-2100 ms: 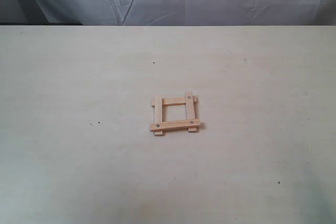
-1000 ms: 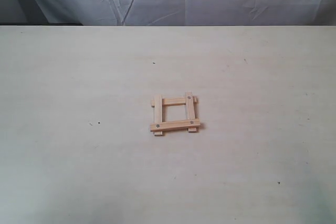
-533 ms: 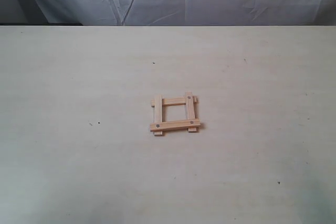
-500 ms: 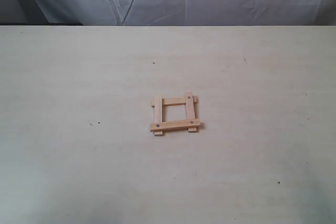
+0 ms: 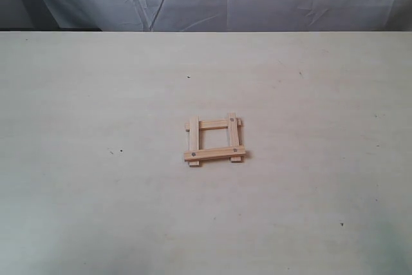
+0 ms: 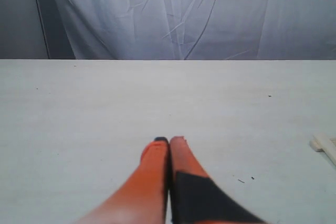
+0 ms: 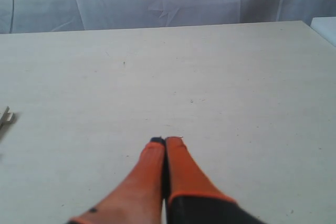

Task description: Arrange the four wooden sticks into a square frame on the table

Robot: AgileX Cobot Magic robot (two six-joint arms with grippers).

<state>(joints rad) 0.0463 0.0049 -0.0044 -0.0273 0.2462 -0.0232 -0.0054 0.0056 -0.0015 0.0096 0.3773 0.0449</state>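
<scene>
We find the square frame (image 5: 214, 140) lying flat near the middle of the worktop (image 5: 96, 191), its four wooden sticks (image 5: 214, 154) overlapping at the corners. Two sticks run across the exterior view, rising faintly to the right; two run near-to-far. The left tool (image 6: 169, 141) and right tool (image 7: 165, 140) are both closed and empty, well apart from the frame. We judge the sticks loose: a brushing tool could knock them out of square.
</scene>
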